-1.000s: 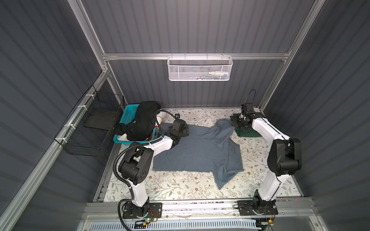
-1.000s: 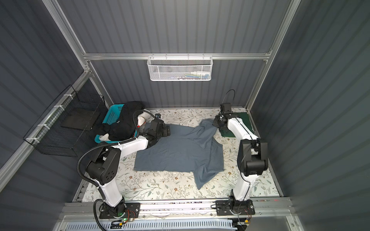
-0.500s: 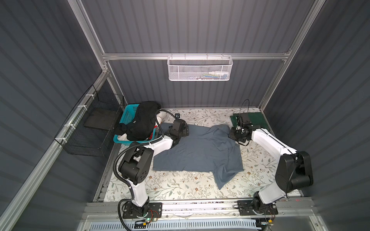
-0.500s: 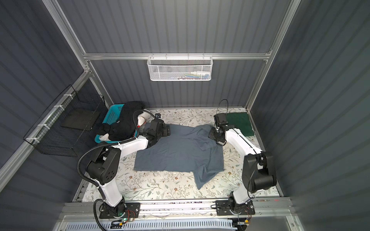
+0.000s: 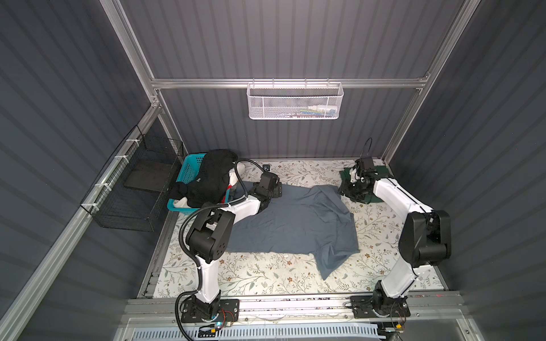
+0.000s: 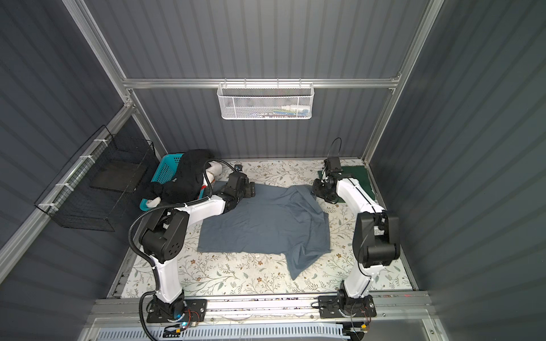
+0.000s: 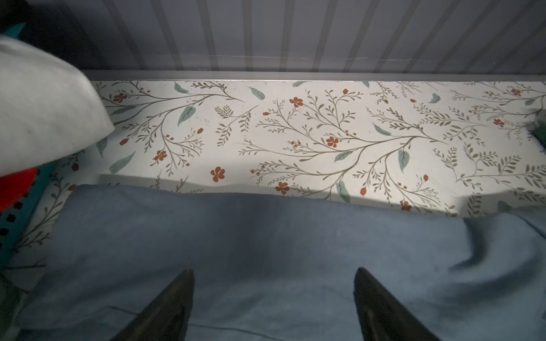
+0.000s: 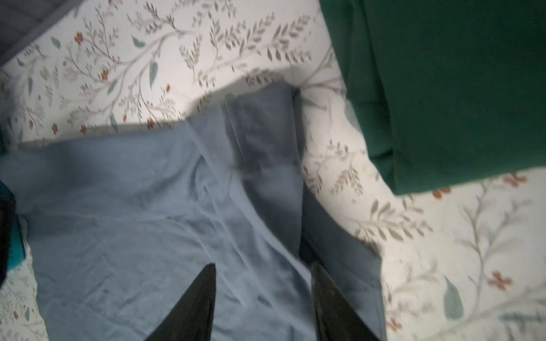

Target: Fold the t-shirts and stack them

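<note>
- The slate blue-grey t-shirt (image 5: 292, 224) lies spread mid-tabletop (image 5: 266, 277). Its left part is flat, its right part is doubled over and rumpled, and one flap trails toward the near edge.
- The left claw (image 7: 274, 271) is released, jaws wide. It hovers over the shirt's far-left edge with nothing between the jaws.
- The right claw (image 8: 263, 263) has its jaws parted over the shirt's far-right corner. No cloth looks pinched, though the wrist view is blurry.
- Risk: the right corner is layered, so a pinch there likely catches two plies and the fold comes out crooked.
- Risk: the folded dark green t-shirt (image 8: 443, 88) sits just beside the right claw. A wide swing can snag it and undo it.
- Risk: the turquoise basket (image 5: 189, 165) is close by the left claw, with the black t-shirt (image 5: 212, 174) draped over its rim and the white t-shirt (image 7: 44, 103) and red t-shirt (image 7: 14, 186) bulging out. The left arm or its cable can drag them out.
- Risk: the left forearm crosses over the shirt's left side. If it presses down, a pull from the right bunches the cloth.
- Edges: only a narrow bare strip separates the shirt's far hem from the back wall (image 7: 266, 29), so you have little room there.
- The near side is wide and bare.
- The right side is bare between the shirt and the right arm's base.
- The left is cramped by the basket and the arm.
- Your safest direction for the fold is toward the near side.
</note>
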Robot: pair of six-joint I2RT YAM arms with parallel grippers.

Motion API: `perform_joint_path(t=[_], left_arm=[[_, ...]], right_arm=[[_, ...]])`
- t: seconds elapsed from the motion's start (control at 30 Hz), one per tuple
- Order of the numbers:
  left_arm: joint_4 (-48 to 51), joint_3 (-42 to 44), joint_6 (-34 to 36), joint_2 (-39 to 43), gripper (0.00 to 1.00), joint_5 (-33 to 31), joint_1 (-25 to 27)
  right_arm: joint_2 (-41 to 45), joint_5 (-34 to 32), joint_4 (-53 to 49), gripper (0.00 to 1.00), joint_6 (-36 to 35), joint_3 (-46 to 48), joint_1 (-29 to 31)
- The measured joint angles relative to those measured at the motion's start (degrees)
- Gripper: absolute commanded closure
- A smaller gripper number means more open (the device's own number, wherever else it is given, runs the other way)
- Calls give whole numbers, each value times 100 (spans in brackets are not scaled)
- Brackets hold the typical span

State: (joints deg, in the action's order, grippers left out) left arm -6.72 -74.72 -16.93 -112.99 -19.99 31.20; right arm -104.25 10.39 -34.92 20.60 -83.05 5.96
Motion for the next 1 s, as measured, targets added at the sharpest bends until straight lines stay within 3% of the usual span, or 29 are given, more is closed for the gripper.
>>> perform_joint_path(t=[0.1, 0.3, 0.37, 0.47, 0.6, 0.7, 0.8, 1.0], left_arm=[[116, -282, 181, -225, 14, 11, 0], [262, -796, 616, -662, 12, 133, 0], [291, -925, 741, -802, 12, 245, 0], [339, -1069, 852, -1008, 11, 424, 0], [459, -1193, 929, -1239, 11, 570, 0], [595, -1309, 933, -1373, 11, 590, 0], [728, -1408, 931, -1449, 4, 568, 0], [1163, -1902, 927, -1762, 7, 461, -7]], right_arm=[[-691, 240, 39, 56, -223, -612, 13], [-1276, 546, -9, 59, -315, -787, 35], [-1368, 557, -33, 66, -334, -868, 35], [-1475, 590, -28, 84, -339, -1032, 35], [-1517, 485, -22, 89, -289, -1078, 35], [-1513, 328, -22, 99, -269, -1078, 35], [-1462, 133, 22, 100, -186, -1049, 28], [-1034, -44, 256, 100, 203, -688, -129]])
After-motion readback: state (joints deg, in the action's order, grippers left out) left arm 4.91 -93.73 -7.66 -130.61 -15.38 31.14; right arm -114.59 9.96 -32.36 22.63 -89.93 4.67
